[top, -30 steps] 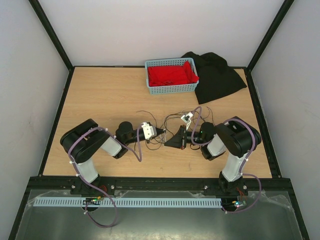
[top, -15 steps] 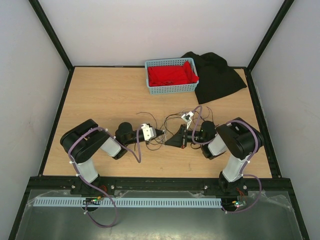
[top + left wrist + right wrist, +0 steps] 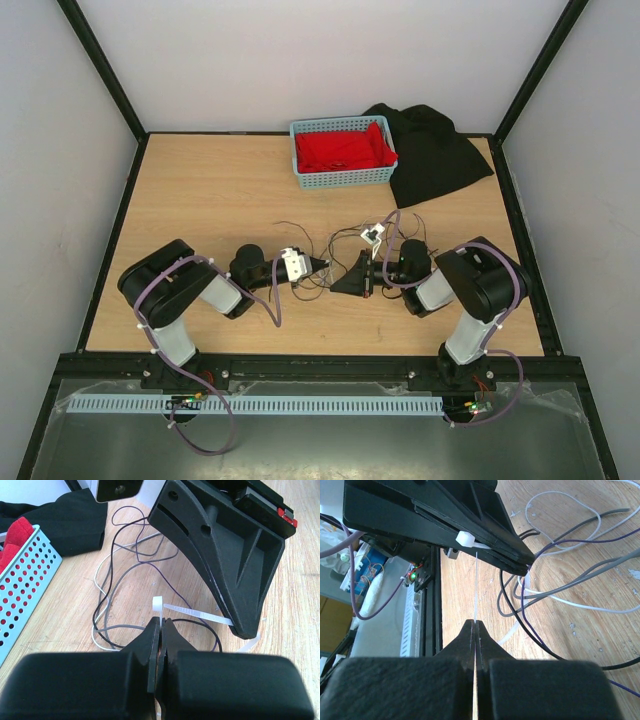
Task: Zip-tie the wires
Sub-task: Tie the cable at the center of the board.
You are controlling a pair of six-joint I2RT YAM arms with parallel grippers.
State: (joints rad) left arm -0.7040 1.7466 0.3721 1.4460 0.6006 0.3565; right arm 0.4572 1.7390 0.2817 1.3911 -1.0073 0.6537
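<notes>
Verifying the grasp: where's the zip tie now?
The zip tie sits centre of the top view, held between the left gripper, which holds its head end, and the right gripper, looped around the wires.

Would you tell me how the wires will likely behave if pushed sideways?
Probably floppy: the wires lie in loose curling loops. Likely light, being so thin, so they should slide on the table. Crossing strands may drag along together.

I count two grippers, my left gripper [image 3: 161,625] and right gripper [image 3: 474,625], one zip tie [image 3: 197,614], at least four wires [image 3: 585,574], one basket [image 3: 343,180], one red cloth [image 3: 340,150] and one black cloth [image 3: 435,160].
</notes>
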